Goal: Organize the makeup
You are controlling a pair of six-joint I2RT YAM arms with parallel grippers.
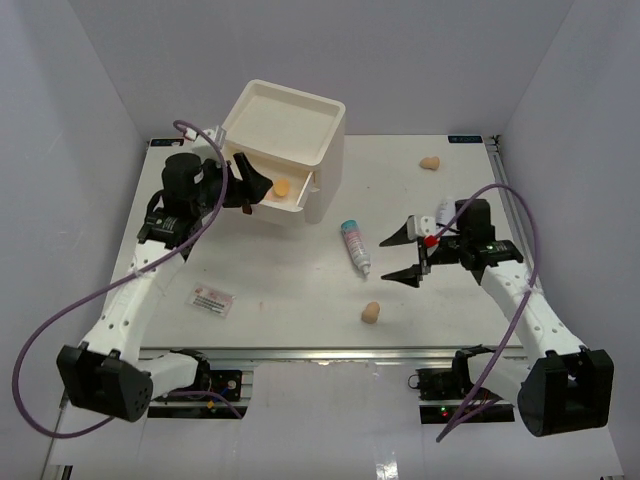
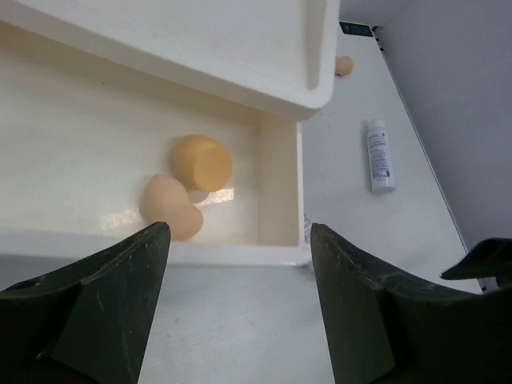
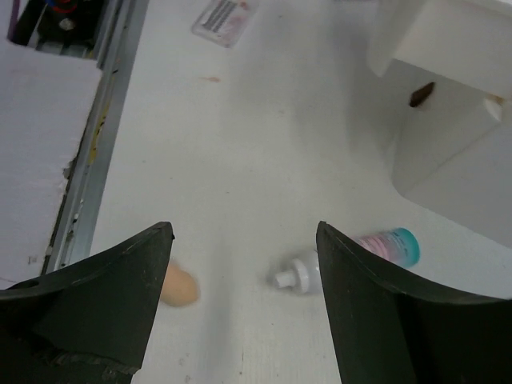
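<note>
Hovering at the open drawer (image 2: 282, 188), left tool (image 2: 240, 264) spread wide.

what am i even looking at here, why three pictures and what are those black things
These are two robot arms bolted to a white table. The wide picture looks down from above and behind them. The other two come from a camera on each wrist, so the dark wedges are that arm's own fingers. The left gripper hovers open at the pulled-out drawer of a cream chest, where two tan sponges lie. The right gripper is open above the table. Loose on it: a front sponge, a back sponge, a teal-pink tube, a white tube, a flat packet. Nothing is held.
</note>
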